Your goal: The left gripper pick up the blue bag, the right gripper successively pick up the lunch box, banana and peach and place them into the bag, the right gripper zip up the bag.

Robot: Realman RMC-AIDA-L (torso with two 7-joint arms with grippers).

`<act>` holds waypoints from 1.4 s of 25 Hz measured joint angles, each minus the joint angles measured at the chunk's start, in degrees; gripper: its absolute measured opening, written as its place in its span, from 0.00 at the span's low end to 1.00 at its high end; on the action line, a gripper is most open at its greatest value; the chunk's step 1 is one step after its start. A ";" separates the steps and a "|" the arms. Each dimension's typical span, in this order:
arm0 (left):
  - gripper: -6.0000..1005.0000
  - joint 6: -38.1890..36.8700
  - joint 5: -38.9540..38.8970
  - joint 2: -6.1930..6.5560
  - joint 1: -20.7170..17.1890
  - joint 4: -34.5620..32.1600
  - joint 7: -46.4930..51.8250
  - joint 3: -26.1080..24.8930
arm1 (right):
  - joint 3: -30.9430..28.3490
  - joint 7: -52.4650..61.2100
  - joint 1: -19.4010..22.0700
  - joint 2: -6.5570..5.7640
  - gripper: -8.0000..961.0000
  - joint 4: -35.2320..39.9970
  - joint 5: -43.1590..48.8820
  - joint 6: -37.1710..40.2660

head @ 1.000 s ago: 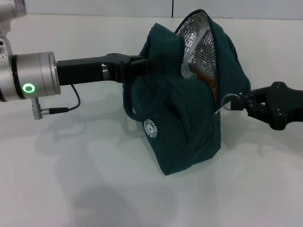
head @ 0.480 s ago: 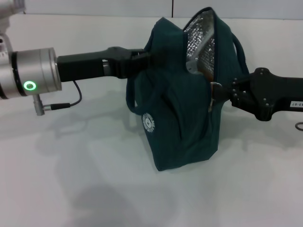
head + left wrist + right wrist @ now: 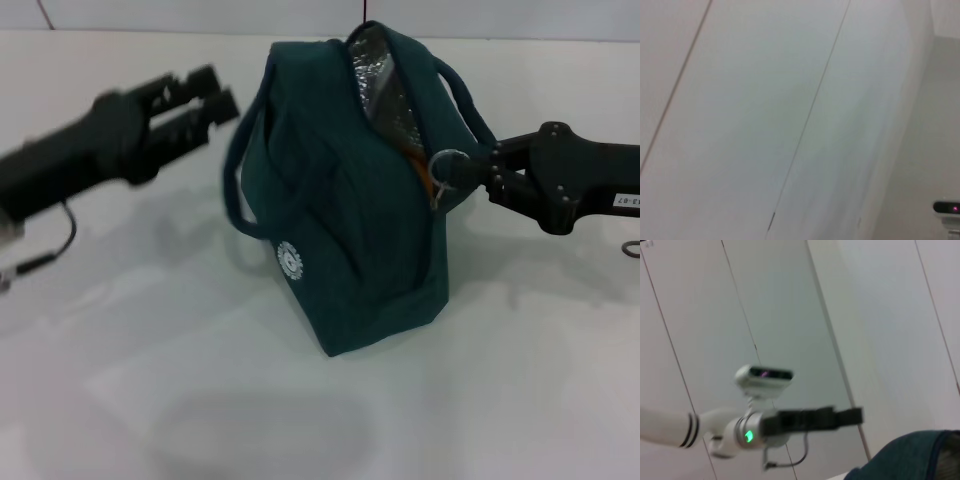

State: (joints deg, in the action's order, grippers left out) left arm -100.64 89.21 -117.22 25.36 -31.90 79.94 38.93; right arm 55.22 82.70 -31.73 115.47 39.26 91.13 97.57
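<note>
The blue bag [image 3: 345,230] stands on the white table, its top still partly open so the silver lining [image 3: 375,80] shows. An orange sliver [image 3: 424,172], likely the banana, peeks out by the zipper. The lunch box and peach are hidden. My right gripper [image 3: 478,172] is at the bag's right end, shut on the metal zipper ring [image 3: 448,163]. My left gripper [image 3: 205,92] hangs open to the left of the bag, apart from it. The right wrist view shows the left gripper [image 3: 855,416] far off and a corner of the bag [image 3: 910,456].
One rope handle [image 3: 238,175] droops on the bag's left side, the other [image 3: 462,98] arches on the right. A thin cable loop [image 3: 630,247] hangs below my right arm. The left wrist view shows wall panels and part of my right arm's camera.
My left gripper has let go of the bag and pulled back to the left, open. The bag has shifted left and its opening is narrower, the right gripper having drawn the zipper ring further along.
</note>
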 joint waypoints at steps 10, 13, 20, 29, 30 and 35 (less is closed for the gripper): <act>0.65 -4.77 1.34 -2.43 -7.50 10.33 -12.72 6.79 | 0.25 -0.03 -3.00 0.21 0.02 -0.51 -0.03 -1.69; 0.65 -4.67 1.36 -2.49 -7.24 15.04 -17.00 7.72 | 0.49 -1.10 -6.41 0.21 0.02 -3.29 -0.07 -1.96; 0.66 2.24 -2.03 -3.09 -4.63 24.10 -25.48 8.19 | 1.18 -3.52 -9.86 0.47 0.02 -6.09 -0.34 -2.71; 0.66 7.95 -4.71 -3.26 -0.84 28.97 -28.65 8.30 | 2.86 -6.50 -12.34 0.62 0.02 -10.28 -2.04 -4.24; 0.66 7.93 -4.71 -3.28 -0.61 29.07 -28.65 8.30 | 2.91 -6.74 -12.38 0.67 0.02 -10.39 -2.05 -4.50; 0.66 6.39 -4.42 -3.06 0.08 28.93 -26.57 8.38 | 2.96 -7.54 -12.26 0.73 0.02 -10.54 -2.41 -5.09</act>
State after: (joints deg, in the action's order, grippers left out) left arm -94.26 84.79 -120.28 25.44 -2.97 53.37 47.31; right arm 58.17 75.16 -43.99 116.20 28.72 88.72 92.49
